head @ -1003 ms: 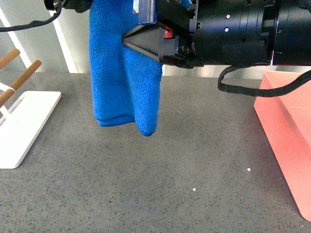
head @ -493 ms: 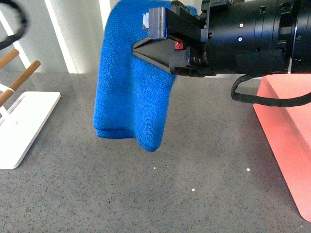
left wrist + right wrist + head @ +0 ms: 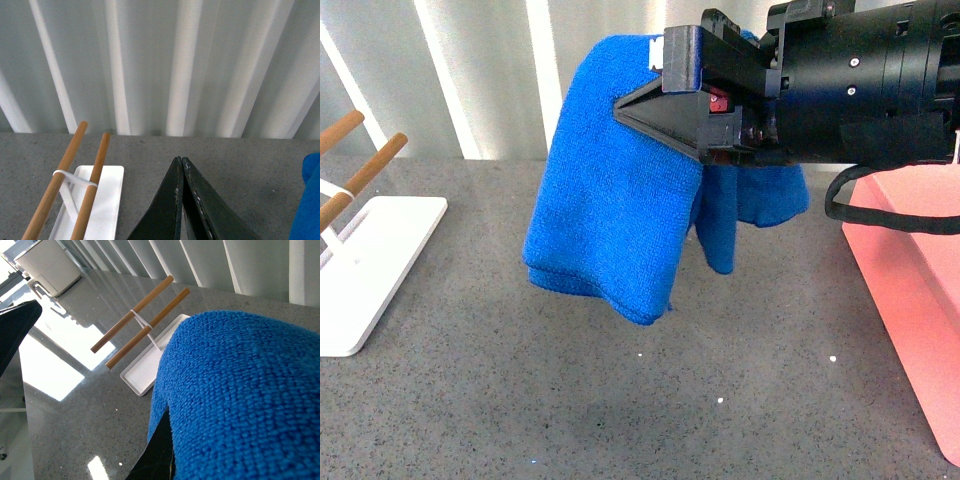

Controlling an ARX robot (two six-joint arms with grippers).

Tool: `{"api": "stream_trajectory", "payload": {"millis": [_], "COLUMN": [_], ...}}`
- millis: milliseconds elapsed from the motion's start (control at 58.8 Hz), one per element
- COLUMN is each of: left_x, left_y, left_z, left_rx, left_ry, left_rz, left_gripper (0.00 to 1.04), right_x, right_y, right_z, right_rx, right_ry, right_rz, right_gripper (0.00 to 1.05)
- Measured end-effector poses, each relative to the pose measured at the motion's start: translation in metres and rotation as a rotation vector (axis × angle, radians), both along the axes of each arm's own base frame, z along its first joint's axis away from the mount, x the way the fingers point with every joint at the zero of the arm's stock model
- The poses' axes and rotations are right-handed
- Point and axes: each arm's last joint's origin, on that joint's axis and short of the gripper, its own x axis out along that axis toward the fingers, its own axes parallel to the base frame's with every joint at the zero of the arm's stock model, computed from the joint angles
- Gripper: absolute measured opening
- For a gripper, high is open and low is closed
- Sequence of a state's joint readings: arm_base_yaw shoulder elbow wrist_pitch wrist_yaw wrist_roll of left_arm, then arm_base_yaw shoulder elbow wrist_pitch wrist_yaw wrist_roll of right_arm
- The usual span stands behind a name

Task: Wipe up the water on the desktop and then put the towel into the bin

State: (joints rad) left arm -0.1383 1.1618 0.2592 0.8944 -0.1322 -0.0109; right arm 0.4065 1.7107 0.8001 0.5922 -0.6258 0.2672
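While my right claw [image 3: 665, 95] is gripping the towel [image 3: 605, 220] between closed fingers, the cloth is hanging from it in loose folds, long side pointing down, clear of the tabletop [image 3: 470, 400]. In the right wrist view the blue pile is covering about the right half, so I am judging the grip from the front.

My left claw [image 3: 181, 165] is sitting with its fingers pressed together, empty, facing the white rack [image 3: 370, 260] on the far left.

The bin [image 3: 910, 270] is lying to the right of the loaded claw, on my right arm's own side, with its near wall just beside the arm. I am reckoning the carry goes rightward and over that wall.

A few tiny bright specks [image 3: 720, 401] are showing below the towel; I cannot tell whether they are water.
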Motion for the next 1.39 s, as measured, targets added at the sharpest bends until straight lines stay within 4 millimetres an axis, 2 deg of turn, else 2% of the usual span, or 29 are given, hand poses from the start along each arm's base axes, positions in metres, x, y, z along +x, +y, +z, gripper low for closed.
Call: {"api": "stream_trajectory", "payload": {"millis": [170, 544, 629, 935, 1394], "left_x": [-0.023, -0.056, -0.06, -0.075, -0.09], "left_y": [0.009, 0.025, 0.025, 0.025, 0.025], "left_z": [-0.008, -0.022, -0.027, -0.019, -0.015], "left_rx": [0.002, 0.002, 0.002, 0.002, 0.002], "left_ry": [0.0, -0.013, 0.007, -0.022, -0.034], "left_rz": [0.003, 0.007, 0.005, 0.004, 0.004], "left_gripper": [0.04, 0.04, 0.04, 0.04, 0.04], "right_x": [-0.002, -0.004, -0.004, -0.005, -0.01], "right_y": [-0.003, -0.008, -0.008, -0.009, 0.001], "right_z": [0.001, 0.002, 0.003, 0.002, 0.001], "right_rx": [-0.002, -0.007, -0.01, -0.03, -0.043], "right_ry": [-0.003, 0.0, 0.002, 0.013, 0.013], "right_rz": [-0.007, -0.023, -0.022, -0.03, -0.02], "right_gripper": [0.04, 0.04, 0.04, 0.04, 0.04]}}
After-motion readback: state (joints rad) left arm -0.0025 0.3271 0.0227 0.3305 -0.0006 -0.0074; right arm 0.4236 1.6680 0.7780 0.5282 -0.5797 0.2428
